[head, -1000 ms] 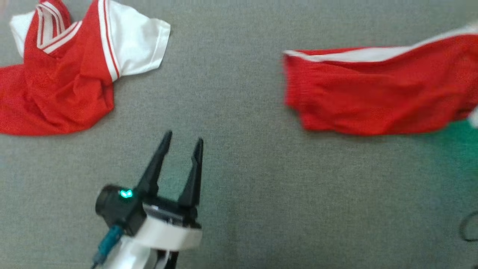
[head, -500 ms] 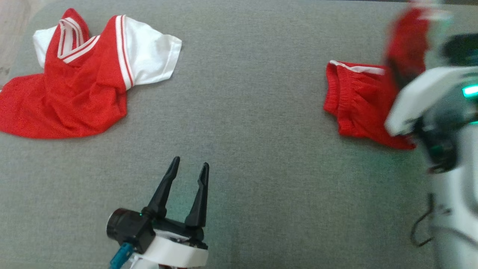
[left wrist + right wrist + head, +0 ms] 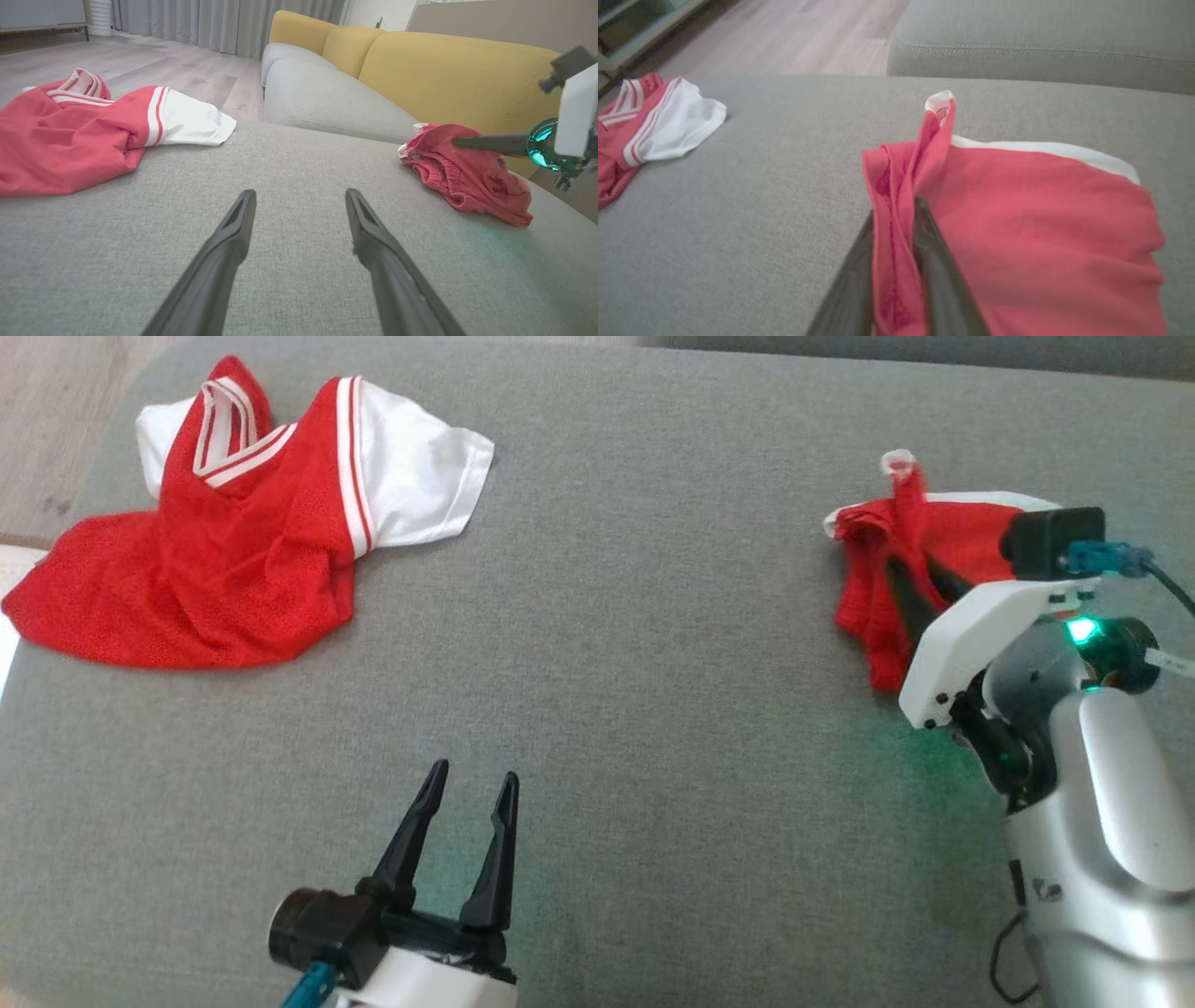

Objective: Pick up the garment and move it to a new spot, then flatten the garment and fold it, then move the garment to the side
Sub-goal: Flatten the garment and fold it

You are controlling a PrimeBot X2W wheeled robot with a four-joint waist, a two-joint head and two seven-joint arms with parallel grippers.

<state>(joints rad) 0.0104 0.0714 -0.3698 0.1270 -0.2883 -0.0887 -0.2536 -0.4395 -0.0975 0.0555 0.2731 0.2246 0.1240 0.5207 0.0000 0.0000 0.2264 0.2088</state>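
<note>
I have the shorts (image 3: pixel 1041 224) lying in a bunched heap on the right rear part of the cushion (image 3: pixel 635 663), with one fold standing up from the heap. That fold sits between the two fingers of the right gripper (image 3: pixel 896 210). The jaws stand only narrowly apart and cloth fills the gap, so I cannot tell whether they pinch it or merely flank it. The left gripper (image 3: pixel 474 770) hangs wide open and empty over the cushion's near edge. My worry is the pull-away. If the mesh catches on a finger, I think the shorts will drag along with it and end up more crumpled, or slide toward the cushion's right edge, which is near. The waistband looks doubled under, so a careless flattening stroke could press creases in rather than out. A jersey (image 3: pixel 243 569) lies at the cushion's left rear corner, well apart, so I see little chance of tangling the two. The cushion is grey woven fabric, flat and probably grippy enough to hold thin cloth. Beyond its rear edge stands a yellow backrest (image 3: pixel 444 60), and off its left side there is pale wood floor (image 3: pixel 177 70) and grey curtains (image 3: pixel 210 23).
</note>
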